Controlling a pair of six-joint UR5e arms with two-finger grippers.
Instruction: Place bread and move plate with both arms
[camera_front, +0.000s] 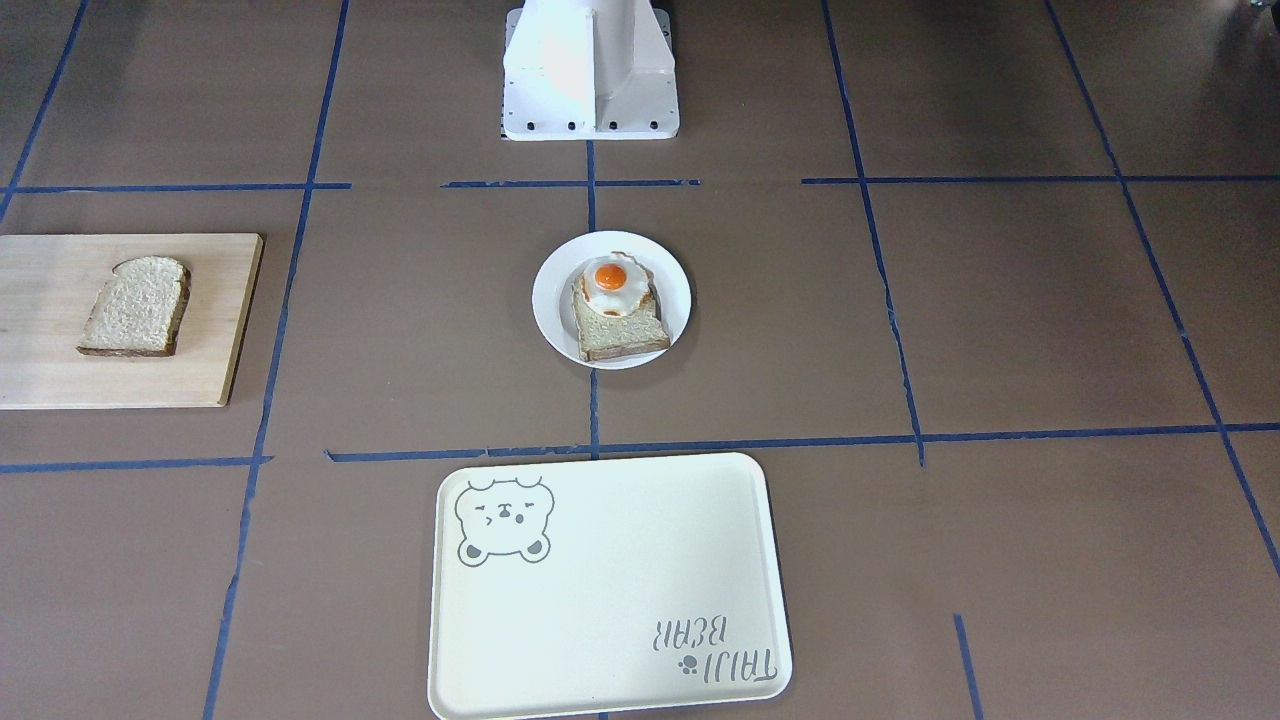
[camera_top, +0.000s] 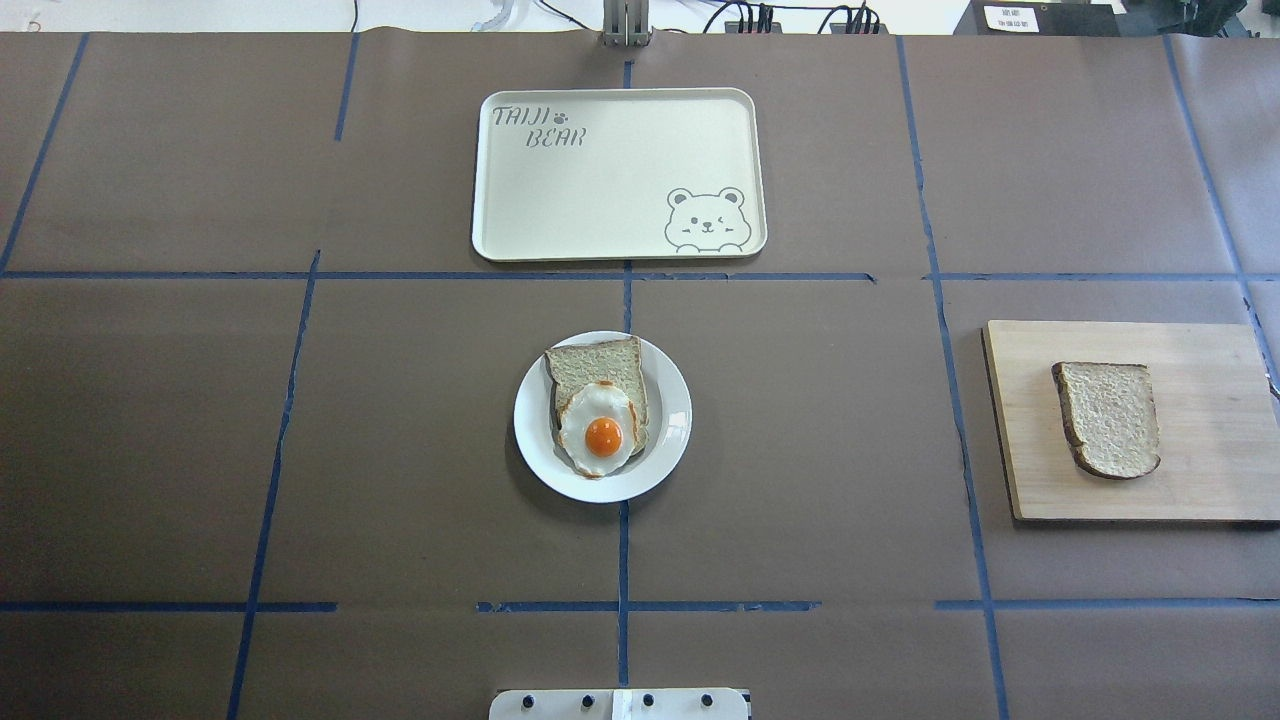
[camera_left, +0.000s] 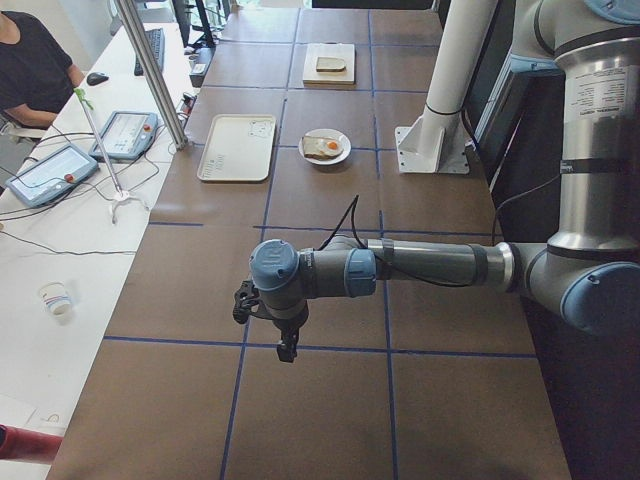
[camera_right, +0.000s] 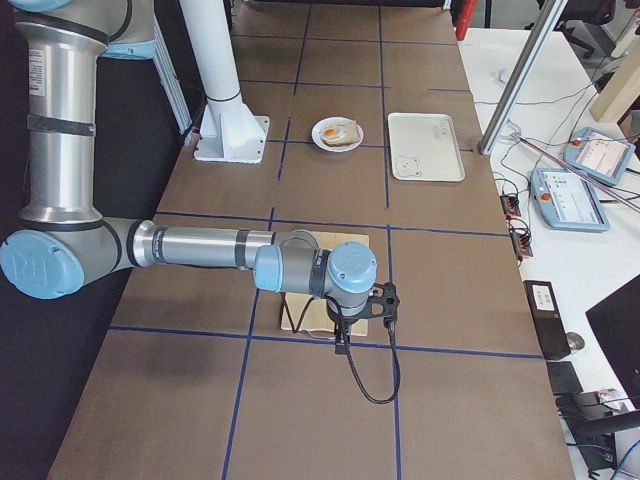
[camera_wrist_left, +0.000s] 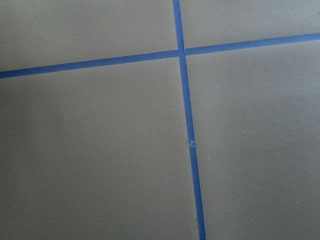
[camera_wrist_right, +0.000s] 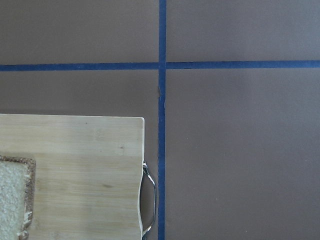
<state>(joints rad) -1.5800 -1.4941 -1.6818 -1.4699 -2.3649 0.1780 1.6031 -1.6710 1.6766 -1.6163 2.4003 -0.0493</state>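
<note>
Brown bench (camera_top: 200, 400), gridded in blue tape (camera_top: 624, 560). The bread (camera_top: 1108, 418) lies on a wooden board (camera_top: 1200, 490) just below the right arm's (camera_right: 200, 247) jaws; the plate (camera_top: 670, 440) sits well apart from both pairs. Whether the left arm's (camera_left: 430, 265) jaws or the right's are spread or pressed together, I cannot tell.

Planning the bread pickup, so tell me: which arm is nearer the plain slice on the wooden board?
Right. The right arm hovers over the board edge, beside the bread; the left arm is over the table at the opposite end.
</note>
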